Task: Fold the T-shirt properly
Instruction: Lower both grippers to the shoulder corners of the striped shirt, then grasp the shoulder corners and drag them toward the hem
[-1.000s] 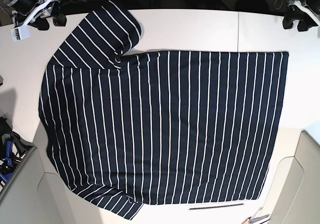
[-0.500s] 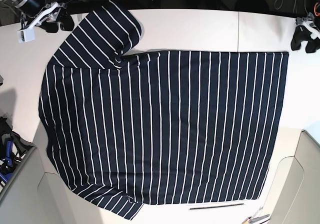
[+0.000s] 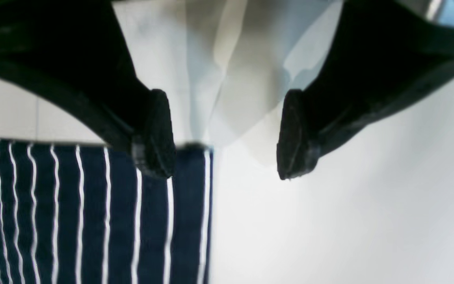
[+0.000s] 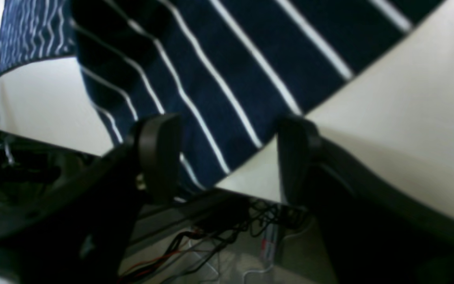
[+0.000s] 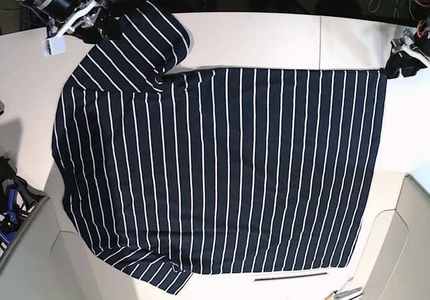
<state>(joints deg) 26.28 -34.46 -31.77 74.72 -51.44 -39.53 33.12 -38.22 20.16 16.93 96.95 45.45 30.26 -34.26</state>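
The T-shirt (image 5: 222, 166), dark navy with thin white stripes, lies spread flat on the white table (image 5: 269, 38). One short sleeve (image 5: 144, 41) points to the back left. My right gripper (image 5: 106, 26) is at that sleeve's outer edge. In the right wrist view it (image 4: 229, 157) is open, with the sleeve's hem (image 4: 231, 79) lying between its fingers. My left gripper (image 5: 398, 64) hovers at the shirt's back right corner. In the left wrist view it (image 3: 225, 157) is open, and the shirt's corner (image 3: 193, 157) sits just inside its left finger (image 3: 156, 134).
A thin dark strip (image 5: 291, 276) lies near the table's front edge. Blue-handled tools (image 5: 8, 209) sit off the table at the left. Cables (image 4: 219, 236) hang below the table's back edge under the right gripper. A seam (image 5: 320, 41) crosses the tabletop.
My right gripper has moved right, from beside the sleeve onto its edge. My left gripper has come down and left to the shirt's back right corner. The shirt has not moved.
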